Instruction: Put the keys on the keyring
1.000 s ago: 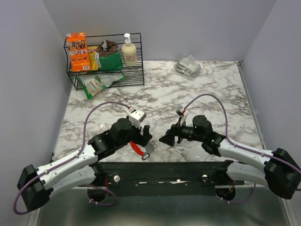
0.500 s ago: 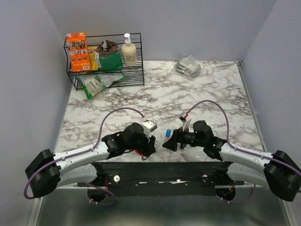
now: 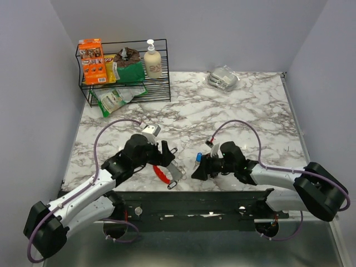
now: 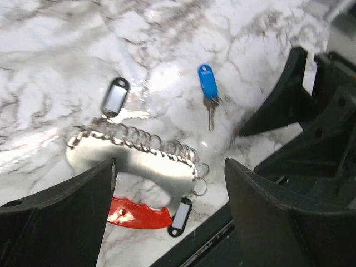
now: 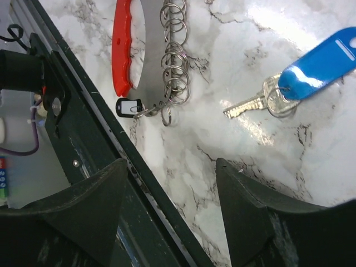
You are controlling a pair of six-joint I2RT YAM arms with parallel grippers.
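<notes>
The keyring is a flat silver plate with a row of small rings (image 4: 146, 157) and a red clip (image 4: 135, 214). It lies flat near the table's front edge (image 3: 165, 175), (image 5: 121, 47). One key with a blue head (image 4: 207, 84) lies loose to its right (image 3: 198, 157), (image 5: 318, 65). A silver key with a black-framed tag (image 4: 115, 97) rests against the plate's far side. My left gripper (image 4: 169, 167) hovers open over the keyring (image 3: 168, 154). My right gripper (image 5: 169, 167) is open and low beside the blue key (image 3: 197, 170). Neither holds anything.
A black metal rail (image 3: 194, 197) runs along the table's front edge, just below the keyring. At the back left stands a wire rack (image 3: 125, 75) with packets and a bottle. A silver packet (image 3: 223, 78) lies at the back.
My left gripper has pulled back up and left off the keyring, which shows fully again. The blue key now lies bare on the table. The right gripper has dropped lower.
</notes>
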